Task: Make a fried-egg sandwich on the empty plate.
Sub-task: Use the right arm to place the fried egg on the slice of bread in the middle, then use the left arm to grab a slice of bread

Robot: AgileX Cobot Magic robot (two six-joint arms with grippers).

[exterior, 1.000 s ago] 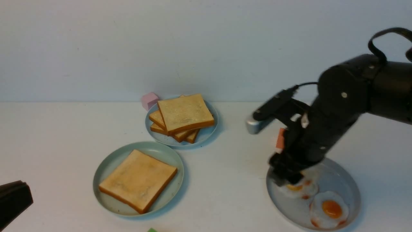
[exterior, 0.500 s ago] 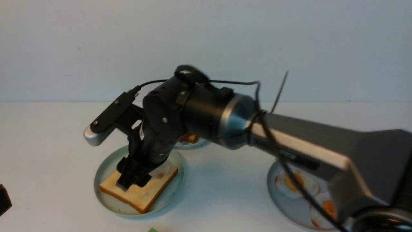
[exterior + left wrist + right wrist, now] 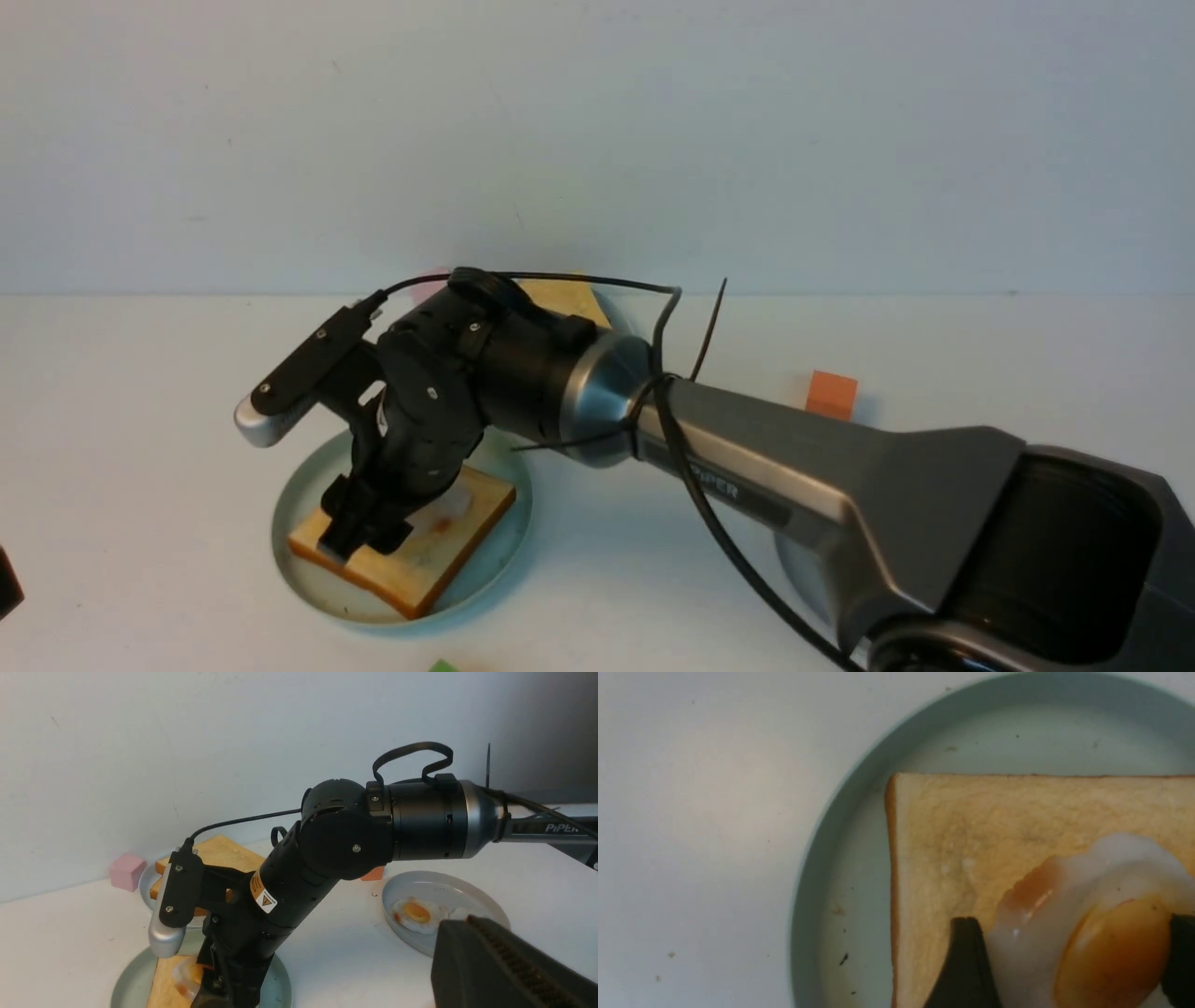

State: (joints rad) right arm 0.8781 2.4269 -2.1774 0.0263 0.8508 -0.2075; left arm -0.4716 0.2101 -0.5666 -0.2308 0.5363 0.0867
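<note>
Now that my right arm has swung across from the grey egg plate on the right to the mint-green plate left of centre, a fried egg has come with it. A second ago that plate's toast slice lay bare. Now the egg rests on its top face, near the middle. I judge the sandwich's second layer nearly placed: base down, egg on, top slice not yet added.

The right gripper points down over the toast with its jaws set wide. One dark finger presses against each side of the egg, so the egg is clasped and not yet let go. The left gripper is held up well above the table at the near left, closed on nothing.

The egg is glossy white with an orange yolk and a browned edge, humped up between the fingers. The toast beneath is square and pale golden with an orange-brown crust, lying flat inside the plate's low rim.

Behind it, a stack of spare toast sits on a smaller plate, mostly hidden by my arm in the front view. At least one other egg lies on the grey plate. Next I would need to open the jaws, lift clear and fetch a covering slice.
</note>
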